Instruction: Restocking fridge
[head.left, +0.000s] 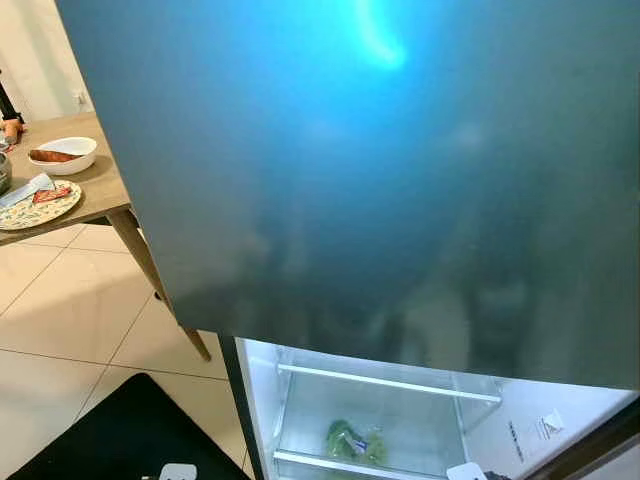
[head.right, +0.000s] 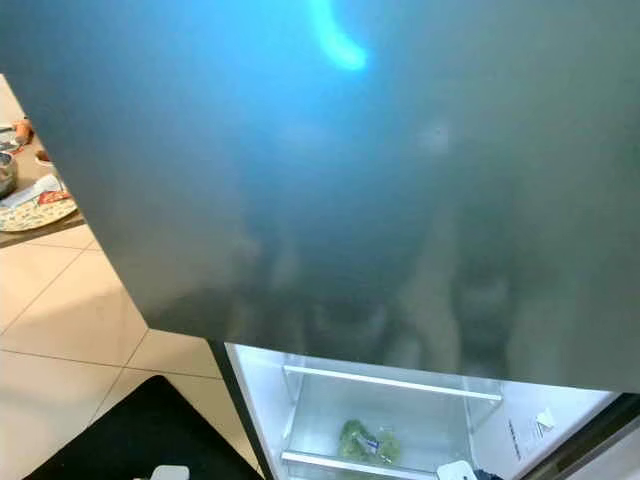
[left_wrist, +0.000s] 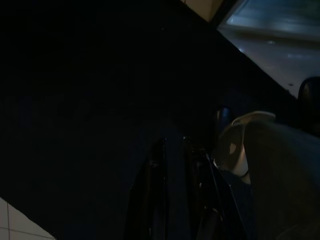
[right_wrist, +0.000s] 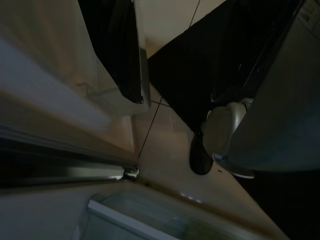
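The fridge's grey-blue upper door (head.left: 380, 170) stands close in front of me, with a bright light glare near its top. Below it the lower compartment is open, showing white walls and a shelf rail (head.left: 385, 382). A clear crisper drawer (head.left: 300, 420) holds a bag of green vegetables (head.left: 352, 441). My left gripper (left_wrist: 177, 200) hangs idle in deep shade over a dark mat. In the right wrist view I see the fridge's bottom edge (right_wrist: 65, 172), tiled floor and my own white foot (right_wrist: 222, 130).
A wooden table (head.left: 95, 190) stands at the left with a white bowl of food (head.left: 64, 155) and a patterned plate (head.left: 40, 205). A black mat (head.left: 130, 435) lies on the pale floor tiles (head.left: 70, 310) before the fridge. A small orange-brown item (head.left: 11, 127) rests at the table's far end.
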